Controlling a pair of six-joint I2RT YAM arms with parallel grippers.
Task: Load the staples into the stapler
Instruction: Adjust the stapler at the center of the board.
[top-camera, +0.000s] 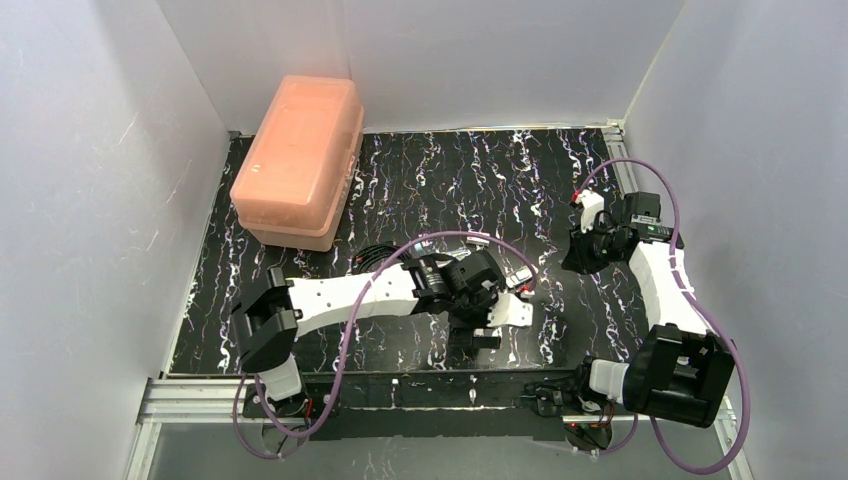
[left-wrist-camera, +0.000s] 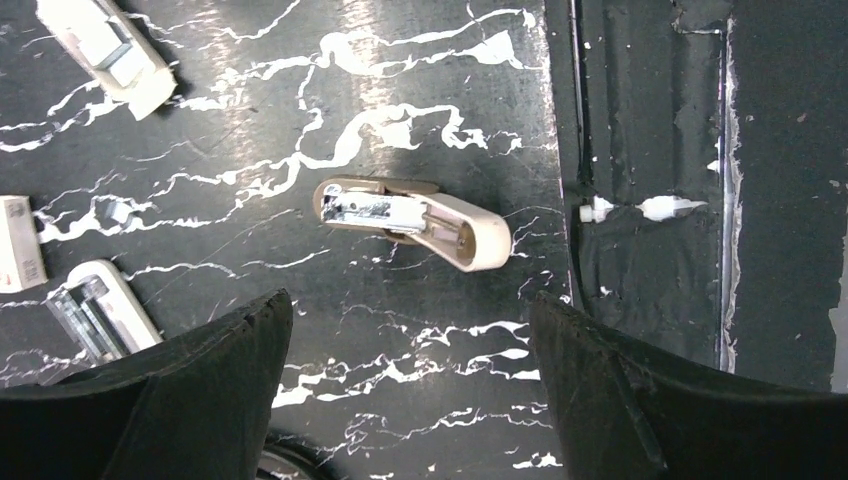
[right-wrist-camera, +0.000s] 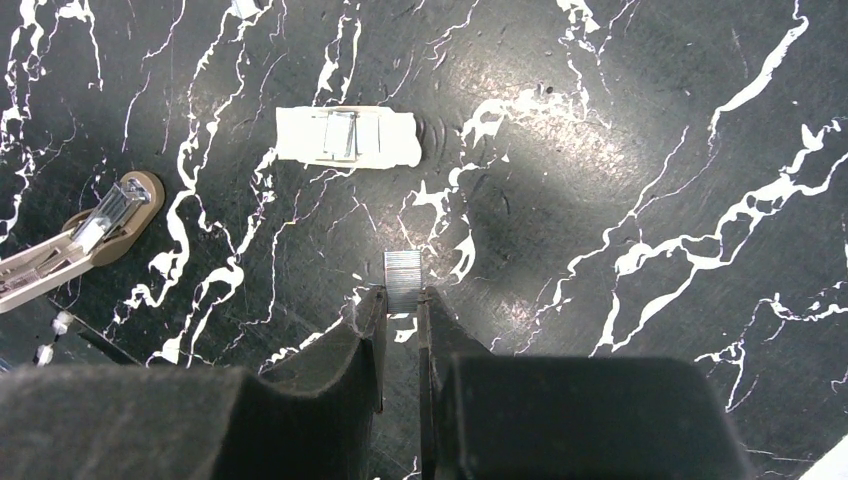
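Note:
The stapler (left-wrist-camera: 415, 220) lies on the black marbled mat with its silver channel showing, just beyond my left gripper's tips. It also shows at the left edge of the right wrist view. My left gripper (left-wrist-camera: 408, 300) is open, with only mat between its fingers. My left gripper (top-camera: 478, 315) hovers mid-table near the front. My right gripper (right-wrist-camera: 402, 295) is shut on the staples (right-wrist-camera: 404, 272), a small silvery ribbed strip sticking out past its tips. My right gripper (top-camera: 582, 255) is at the right, apart from the stapler.
An orange plastic box (top-camera: 300, 160) stands at the back left. A white sleeve with a metal piece (right-wrist-camera: 345, 137) lies ahead of my right gripper. A small white block (left-wrist-camera: 20, 245) and another white-and-metal piece (left-wrist-camera: 95, 315) lie nearby. The table's front edge (left-wrist-camera: 650, 300) is close.

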